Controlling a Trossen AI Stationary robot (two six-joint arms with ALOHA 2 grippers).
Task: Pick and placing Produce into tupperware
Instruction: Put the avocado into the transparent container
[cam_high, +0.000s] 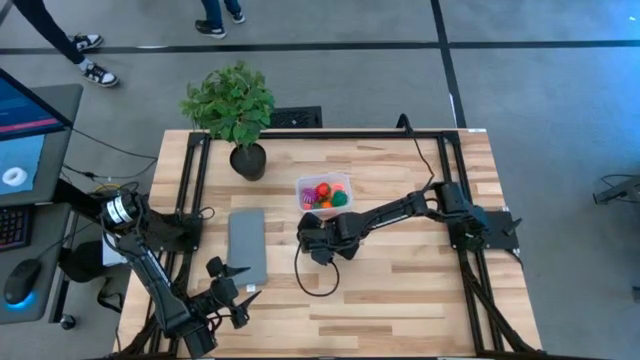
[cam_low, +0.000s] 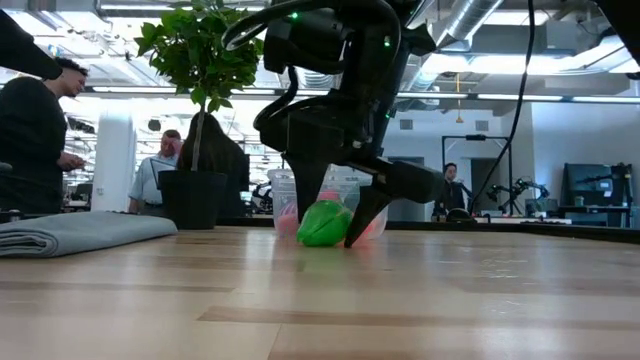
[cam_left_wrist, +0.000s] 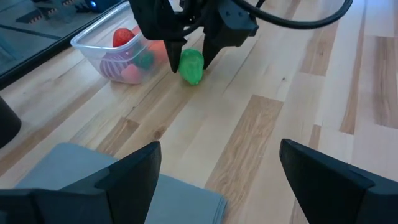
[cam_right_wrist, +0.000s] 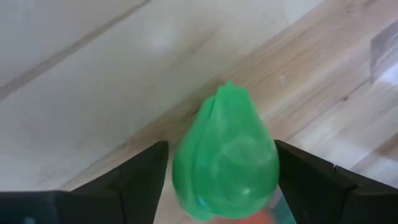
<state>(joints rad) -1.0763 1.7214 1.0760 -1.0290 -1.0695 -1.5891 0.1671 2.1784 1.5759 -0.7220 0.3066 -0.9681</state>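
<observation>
- At the near edge of the table the left gripper (cam_high: 232, 296) waits with its jaws spread wide and nothing between them, just beside the flat grey slab (cam_high: 247, 246), well apart from the work.
- In the middle of the table the right gripper (cam_low: 327, 228) stands down over the green toy fruit (cam_low: 323, 223). Its fingers (cam_right_wrist: 140, 171) are on both sides of the fruit; they look very close to its skin, but I cannot tell for sure if they already press it. The fruit is on the wood.
- I judge this fruit as very light and a little soft, with a smooth, glossy skin, so it may slip or roll out if the squeeze is off centre. The best place to take it seems the wide belly, across its short width, not the pointed end.
- Just behind the fruit is the tupperware (cam_high: 341, 182), a clear tub with thin walls. It looks light too, so a bump from the arm could push it.
- Inside the tub are already a red piece (cam_left_wrist: 123, 37), a pink ribbed piece (cam_left_wrist: 115, 65) and some green and orange ones; how many, I cannot count.
- Farther back stands the potted plant (cam_high: 230, 103).
</observation>
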